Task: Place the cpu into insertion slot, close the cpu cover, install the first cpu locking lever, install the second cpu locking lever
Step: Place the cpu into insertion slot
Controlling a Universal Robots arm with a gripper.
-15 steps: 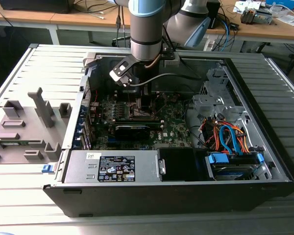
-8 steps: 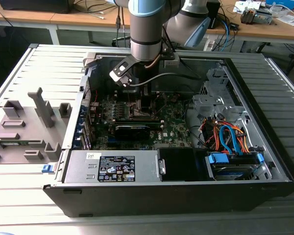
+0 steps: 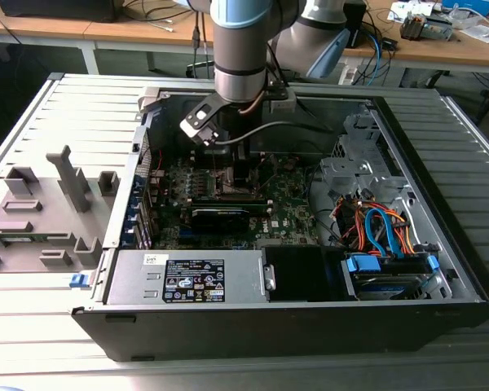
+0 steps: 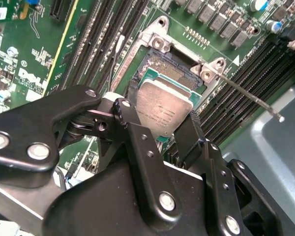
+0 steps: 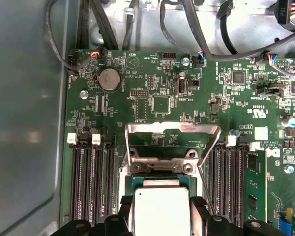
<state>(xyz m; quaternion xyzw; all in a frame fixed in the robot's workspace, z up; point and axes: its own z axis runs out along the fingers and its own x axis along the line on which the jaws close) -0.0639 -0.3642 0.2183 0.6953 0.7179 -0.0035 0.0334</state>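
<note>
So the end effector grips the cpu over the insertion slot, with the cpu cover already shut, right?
No, the first wrist view shows the cpu cover standing open, swung up. The end effector does grip the cpu over the insertion slot.

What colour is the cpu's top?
Silver-grey metal; the cpu shows best in the second wrist view.

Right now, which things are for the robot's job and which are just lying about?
For the job: cpu, held in the jaws; slot; cover, standing open; lever.
Lying about: battery, cables, power supply.
</note>
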